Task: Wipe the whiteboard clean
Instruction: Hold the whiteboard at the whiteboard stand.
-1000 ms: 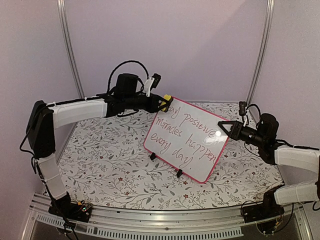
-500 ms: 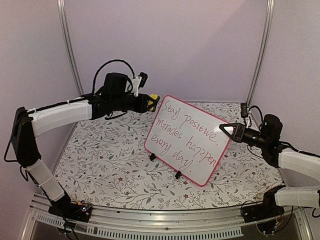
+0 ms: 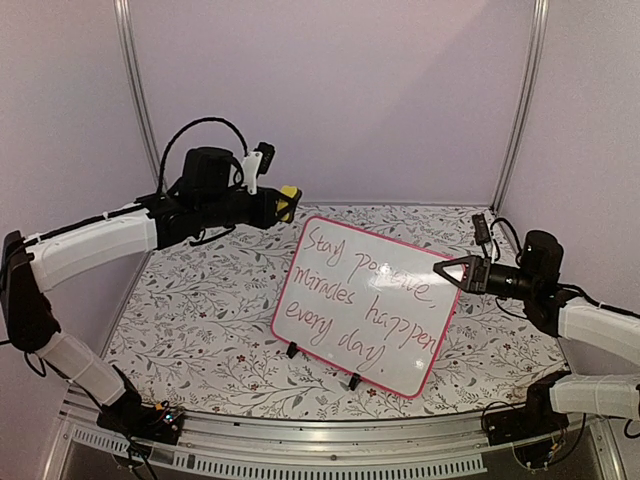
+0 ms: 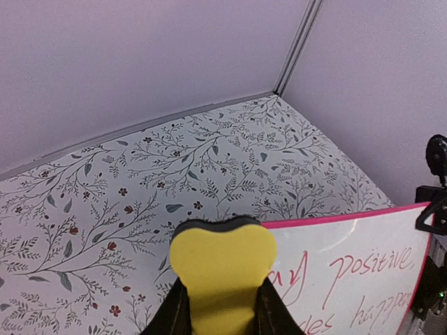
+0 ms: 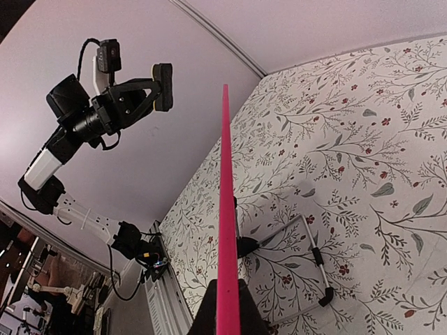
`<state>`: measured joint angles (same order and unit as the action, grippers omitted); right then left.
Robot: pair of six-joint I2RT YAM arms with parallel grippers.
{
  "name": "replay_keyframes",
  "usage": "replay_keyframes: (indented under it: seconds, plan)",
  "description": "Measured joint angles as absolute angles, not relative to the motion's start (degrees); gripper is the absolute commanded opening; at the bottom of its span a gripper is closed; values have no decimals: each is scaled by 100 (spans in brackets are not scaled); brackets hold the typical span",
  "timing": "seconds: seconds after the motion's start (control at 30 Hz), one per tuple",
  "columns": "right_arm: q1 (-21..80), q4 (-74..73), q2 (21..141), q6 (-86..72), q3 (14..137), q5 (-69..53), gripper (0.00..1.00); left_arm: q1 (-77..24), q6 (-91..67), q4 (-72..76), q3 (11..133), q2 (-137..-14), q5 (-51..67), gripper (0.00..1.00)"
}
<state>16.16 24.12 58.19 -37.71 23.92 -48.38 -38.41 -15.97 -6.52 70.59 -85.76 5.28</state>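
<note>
The whiteboard (image 3: 362,300), pink-framed with red handwriting, stands tilted on two black feet in the middle of the table. My right gripper (image 3: 453,270) is shut on its upper right edge; in the right wrist view that pink edge (image 5: 226,209) runs up edge-on from between the jaws of the right gripper (image 5: 228,310). My left gripper (image 3: 281,203) is shut on a yellow heart-shaped eraser (image 3: 289,196), up and to the left of the board's top corner, not touching it. In the left wrist view the eraser (image 4: 222,265) hangs in front of the whiteboard's corner (image 4: 363,272).
A floral cloth (image 3: 200,310) covers the table. A wire stand (image 5: 314,258) props the board from behind. Lilac walls close in at the back and sides, with metal posts (image 3: 135,100) in the corners. An aluminium rail (image 3: 320,440) runs along the near edge.
My left arm drew back to the left, taking the eraser off the board's top corner. My right gripper shut on the board's edge, and the board slid left and nearer.
</note>
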Motion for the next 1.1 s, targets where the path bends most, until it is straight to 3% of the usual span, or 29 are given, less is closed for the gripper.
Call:
replay_keyframes:
  seconds: [0.67, 0.8, 0.83, 1.1]
  plan:
    - [1752, 2628, 5719, -3516, 2316, -4515, 0, -3927, -1282, -285, 6340, -8471, 233, 6]
    - [1761, 2934, 5889, -3542, 2252, -4541, 0, -3927, -1186, -460, 6748, -8674, 200, 6]
    - [1763, 3155, 6003, -3601, 2209, -4569, 0, -3927, -1085, -624, 7389, -8945, 167, 6]
    - [1763, 3312, 6171, -3623, 2206, -4711, 0, -3929, -923, -449, 7428, -8997, 36, 5]
